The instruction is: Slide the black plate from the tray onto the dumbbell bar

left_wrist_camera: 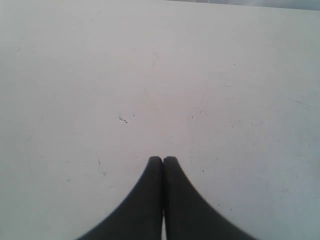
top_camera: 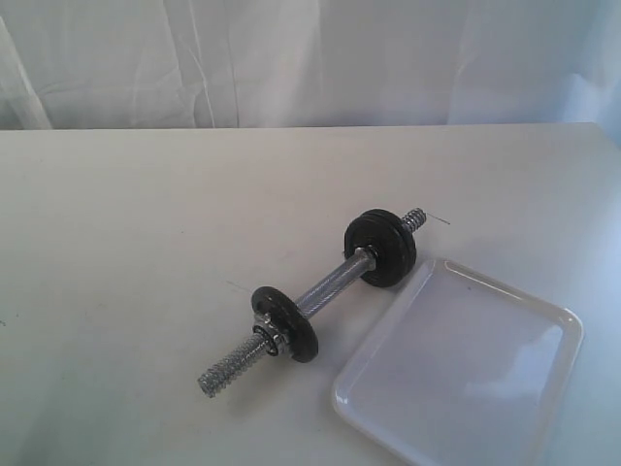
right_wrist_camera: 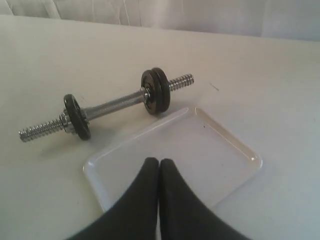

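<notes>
a plain white table [top_camera: 146,243] fills the exterior view, matte and marked with a few faint scuffs, and a pale creased curtain [top_camera: 291,58] closes off the room behind its far edge. the dumbbell bar [top_camera: 330,286] lies flat near the middle of the table, running from 7 o'clock to 1 o'clock, with coarse threaded ends bare at both tips. a single black disc [top_camera: 284,322] stands on the bar toward the 7 o'clock end with a chrome collar against its outer face. two black discs stand face to face toward the 1 o'clock end; the black plate [top_camera: 380,248] is one of that pair, though i cannot tell which. the tray [top_camera: 509,291] lies at 4 o'clock from the bar, its near corner just beside the paired discs, its glossy floor catching the light. the left gripper [left_wrist_camera: 162,160] has its dark fingertips pressed together with nothing between them, above bare table. the right gripper [right_wrist_camera: 159,161] is likewise pinched together on nothing, its tips over the tray's floor; whether they touch it i cannot tell
</notes>
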Controlling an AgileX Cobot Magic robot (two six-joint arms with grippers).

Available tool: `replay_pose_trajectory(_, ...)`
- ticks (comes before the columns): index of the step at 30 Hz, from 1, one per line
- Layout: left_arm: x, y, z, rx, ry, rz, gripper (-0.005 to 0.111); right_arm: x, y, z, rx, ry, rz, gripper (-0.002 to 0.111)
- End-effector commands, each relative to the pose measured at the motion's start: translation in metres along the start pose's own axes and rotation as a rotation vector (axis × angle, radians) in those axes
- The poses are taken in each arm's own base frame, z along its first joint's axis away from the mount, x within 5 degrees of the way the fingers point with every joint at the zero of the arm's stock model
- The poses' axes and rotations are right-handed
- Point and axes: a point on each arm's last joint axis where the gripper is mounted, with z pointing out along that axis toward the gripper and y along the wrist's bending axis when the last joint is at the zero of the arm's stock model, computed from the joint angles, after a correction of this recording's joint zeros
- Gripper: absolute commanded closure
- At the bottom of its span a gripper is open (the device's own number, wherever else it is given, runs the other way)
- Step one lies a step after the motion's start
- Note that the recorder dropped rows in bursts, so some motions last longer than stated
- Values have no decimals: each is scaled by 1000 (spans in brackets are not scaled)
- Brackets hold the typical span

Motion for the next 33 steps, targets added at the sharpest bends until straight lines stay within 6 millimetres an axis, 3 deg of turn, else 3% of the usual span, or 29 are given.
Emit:
replay_pose_trajectory(1, 1, -1, 0, 10, 1, -12, 107, 1, 5, 11, -57, -75, 4, 108)
replay_pose_trajectory(4, 1, -1, 0, 10, 1, -12, 107, 3, 7, 19, -81, -119, 9, 108)
replay_pose_trajectory(7, 1, -1, 0, 10, 1, -12, 107, 12, 10, 39, -112, -200, 4, 108)
replay_pose_trajectory(9, 1, -1, 0, 10, 2, -9, 107, 28, 9, 55, -119, -187, 21, 108)
replay_pose_trajectory(12, 1, -1, 0, 10, 2, -9, 107, 68, 5, 81, -96, -62, 7, 108)
replay_pose_trajectory(15, 1, -1, 0, 10, 2, -9, 107, 99, 3, 96, -91, 34, 67, 108)
replay_pose_trajectory(17, 1, -1, 0, 10, 2, -9, 107, 88, 6, 95, -129, -77, 98, 108)
replay_pose_trajectory(20, 1, -1, 0, 10, 2, -9, 107, 88, 5, 95, -125, -80, 108, 108)
replay_pose_trajectory(33, 1, -1, 0, 10, 2, -9, 107, 85, -17, 92, 278, -172, 244, 108)
